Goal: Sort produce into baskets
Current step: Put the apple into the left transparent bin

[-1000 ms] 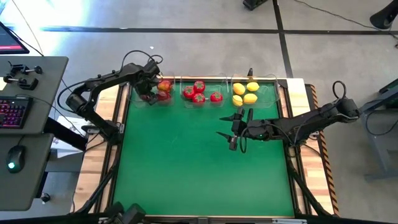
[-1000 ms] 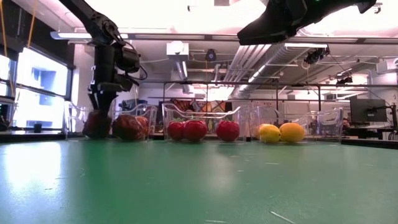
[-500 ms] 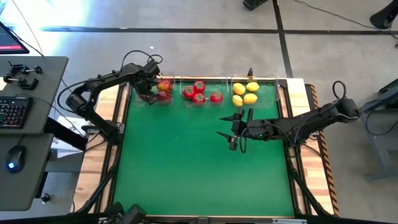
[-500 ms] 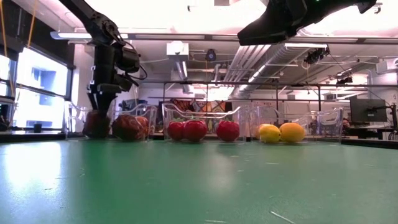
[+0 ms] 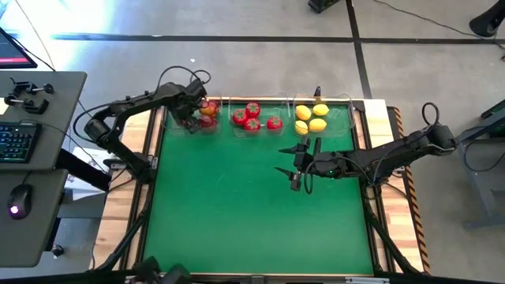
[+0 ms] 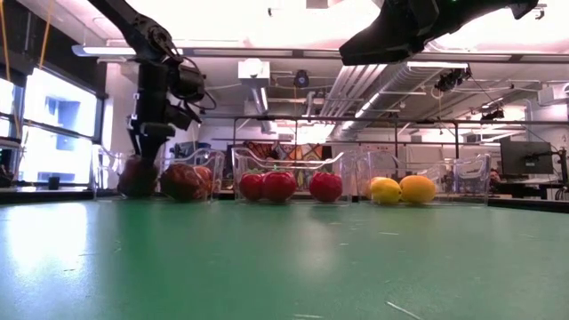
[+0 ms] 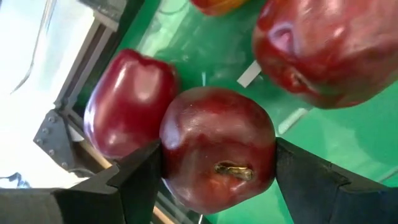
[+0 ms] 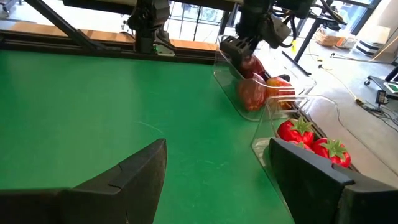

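Left gripper [image 7: 217,177] straddles a dark red apple [image 7: 217,158] inside the eleven-o'clock basket [image 5: 189,126]; right gripper [image 5: 298,166] hangs open

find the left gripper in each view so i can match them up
High view: left gripper over the leftmost basket.
Low view: at far left, reaching down over a dark red apple.
Left wrist view: its fingers flank the apple.
Right wrist view: far off, above that basket.
Shared landmark: the dark red apples.
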Controlling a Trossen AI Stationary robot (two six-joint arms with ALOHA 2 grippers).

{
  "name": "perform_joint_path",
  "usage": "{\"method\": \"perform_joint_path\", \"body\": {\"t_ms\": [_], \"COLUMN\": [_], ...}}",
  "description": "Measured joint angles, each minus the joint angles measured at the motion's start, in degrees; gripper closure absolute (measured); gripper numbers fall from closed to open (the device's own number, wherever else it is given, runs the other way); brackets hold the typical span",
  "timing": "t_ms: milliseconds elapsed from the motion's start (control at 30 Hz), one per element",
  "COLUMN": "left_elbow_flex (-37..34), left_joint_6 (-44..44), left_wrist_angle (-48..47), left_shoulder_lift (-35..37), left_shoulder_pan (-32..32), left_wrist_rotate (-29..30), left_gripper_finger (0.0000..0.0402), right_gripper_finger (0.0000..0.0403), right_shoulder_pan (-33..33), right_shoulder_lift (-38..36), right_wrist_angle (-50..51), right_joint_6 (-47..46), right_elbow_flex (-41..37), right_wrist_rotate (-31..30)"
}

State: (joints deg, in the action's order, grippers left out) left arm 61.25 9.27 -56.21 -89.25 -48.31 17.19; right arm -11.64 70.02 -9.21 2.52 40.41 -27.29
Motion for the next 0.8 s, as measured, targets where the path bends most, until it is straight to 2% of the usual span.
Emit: {"method": "perform_joint_path", "body": {"t_ms": [200, 333, 567, 800], "left_elbow_flex": [-0.1, -0.2, -0.2, -0.2], "left_joint_6": [4.4, 3.2, 6.3, 5.5], "left_wrist_angle": [1.1, 0.9, -0.4, 0.6], "left_shoulder_lift": [0.0, 0.0, 0.0, 0.0], "left_shoulder_pan": [0.9, 0.9, 1.2, 2.1], "left_wrist_rotate": [0.2, 4.0, 4.5, 5.0], "left_gripper_finger": [0.0139, 0.0139, 0.0138, 0.0116], "right_gripper_finger": [0.0130, 0.0130, 0.0130, 0.0130], "right_shoulder_pan": [0.0, 0.0, 0.0, 0.0], "right_shoulder_lift": [0.0, 0.0, 0.0, 0.0], "right_wrist_angle": [0.0, 0.0, 0.0, 0.1], "right_joint_6": [-0.2, -0.2, -0.2, -0.2], "right_elbow_flex": [0.0, 0.0, 0.0, 0.0], "right_wrist_rotate": [0.0, 0.0, 0.0, 0.0]}}
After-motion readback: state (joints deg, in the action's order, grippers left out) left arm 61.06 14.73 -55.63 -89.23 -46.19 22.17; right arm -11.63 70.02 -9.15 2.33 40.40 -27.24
